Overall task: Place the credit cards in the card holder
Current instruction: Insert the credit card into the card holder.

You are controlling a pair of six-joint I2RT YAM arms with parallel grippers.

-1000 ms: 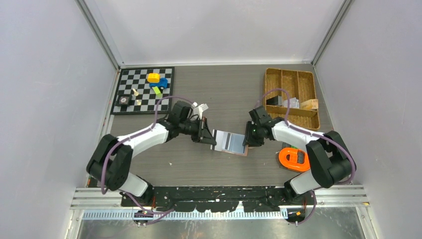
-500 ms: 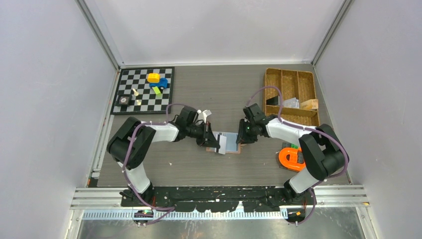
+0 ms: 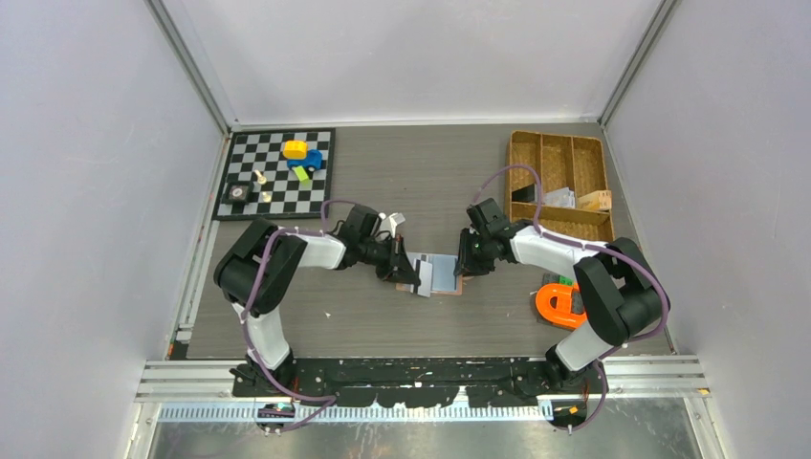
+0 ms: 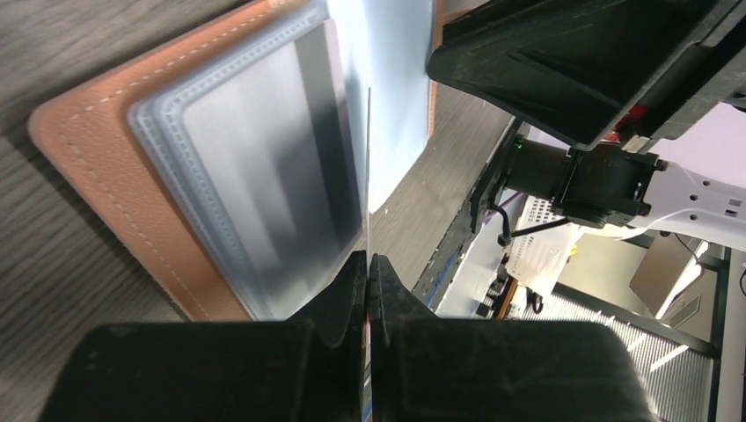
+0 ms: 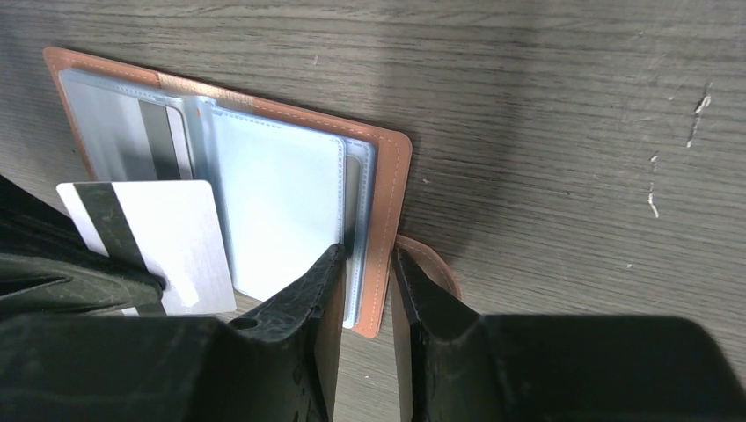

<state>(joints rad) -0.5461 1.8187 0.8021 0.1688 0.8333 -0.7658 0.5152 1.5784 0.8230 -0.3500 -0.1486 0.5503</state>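
The card holder (image 3: 442, 277), a salmon-pink wallet, lies open on the table between the arms, with clear plastic sleeves inside. My left gripper (image 3: 409, 271) is shut on a pale grey-white credit card (image 5: 149, 242) with a black stripe. It holds the card on edge (image 4: 368, 158) over the wallet's sleeves (image 4: 255, 167). Another striped card sits in a sleeve (image 5: 158, 127). My right gripper (image 5: 365, 255) is part open over the right edge of the card holder (image 5: 387, 211), one finger on the sleeves and one outside the leather cover.
A woven wicker tray (image 3: 559, 143) stands at the back right with a small tan box (image 3: 595, 200) and a dark flat piece in it. An orange object (image 3: 564, 304) lies by the right arm. A chessboard (image 3: 251, 163) with toys is at the back left.
My left gripper moved down with the card until it stands over the open wallet. My right gripper and the wallet shifted slightly left. Little moved in the last half second.
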